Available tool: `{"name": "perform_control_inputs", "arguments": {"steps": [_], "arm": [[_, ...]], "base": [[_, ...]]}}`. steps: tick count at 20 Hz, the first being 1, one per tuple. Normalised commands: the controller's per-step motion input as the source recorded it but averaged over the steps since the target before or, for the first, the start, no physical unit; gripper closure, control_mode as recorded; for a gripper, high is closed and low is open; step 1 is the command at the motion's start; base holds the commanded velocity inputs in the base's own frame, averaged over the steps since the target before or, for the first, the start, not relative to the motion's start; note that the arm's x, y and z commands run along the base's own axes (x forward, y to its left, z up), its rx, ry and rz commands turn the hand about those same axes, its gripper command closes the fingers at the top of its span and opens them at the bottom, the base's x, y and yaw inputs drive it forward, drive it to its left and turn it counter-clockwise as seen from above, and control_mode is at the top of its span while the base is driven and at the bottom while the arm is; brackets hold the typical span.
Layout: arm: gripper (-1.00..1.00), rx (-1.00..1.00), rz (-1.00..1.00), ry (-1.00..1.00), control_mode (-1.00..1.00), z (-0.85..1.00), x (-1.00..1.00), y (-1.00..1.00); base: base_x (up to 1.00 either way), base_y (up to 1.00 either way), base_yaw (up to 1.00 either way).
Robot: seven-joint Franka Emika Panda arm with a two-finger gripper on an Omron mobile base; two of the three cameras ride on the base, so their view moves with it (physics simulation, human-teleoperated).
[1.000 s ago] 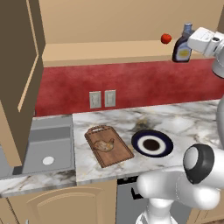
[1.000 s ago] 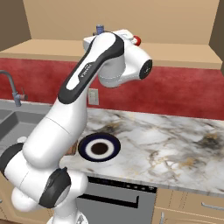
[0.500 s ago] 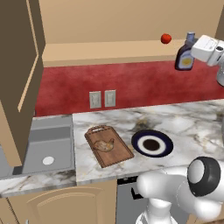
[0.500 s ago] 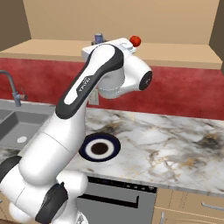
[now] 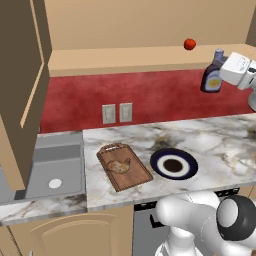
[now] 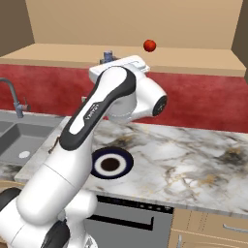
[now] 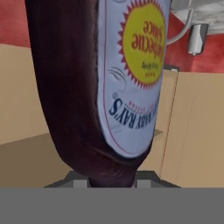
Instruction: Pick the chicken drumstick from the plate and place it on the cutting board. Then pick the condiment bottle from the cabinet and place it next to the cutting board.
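The condiment bottle (image 5: 212,75), clamped in the gripper (image 5: 226,74), hangs at the upper right of the left base frame, now off the cabinet (image 5: 125,57) shelf and lower against the red backsplash than a second ago. That suggests the lowering toward the counter, where the chicken drumstick (image 5: 120,165) already lies on the cutting board beside the plate (image 5: 174,164), is underway. The hand view shows the bottle's label upside down; the right base view shows just its cap (image 6: 108,54).
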Motion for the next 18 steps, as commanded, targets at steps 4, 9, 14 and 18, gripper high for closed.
{"name": "perform_control_inputs", "arguments": {"steps": [4,9,14,18], "arm": [[1.0,0.0,0.0,0.0,-1.0,-0.34,-0.18,0.0],[1.0,0.0,0.0,0.0,-1.0,-0.43,-0.1,0.0],[1.0,0.0,0.0,0.0,-1.0,-0.44,-0.07,0.0],[1.0,0.0,0.0,0.0,-1.0,-0.44,-0.04,0.0]], "base": [[0.0,0.0,0.0],[0.0,0.0,0.0],[0.0,0.0,0.0],[0.0,0.0,0.0]]}}
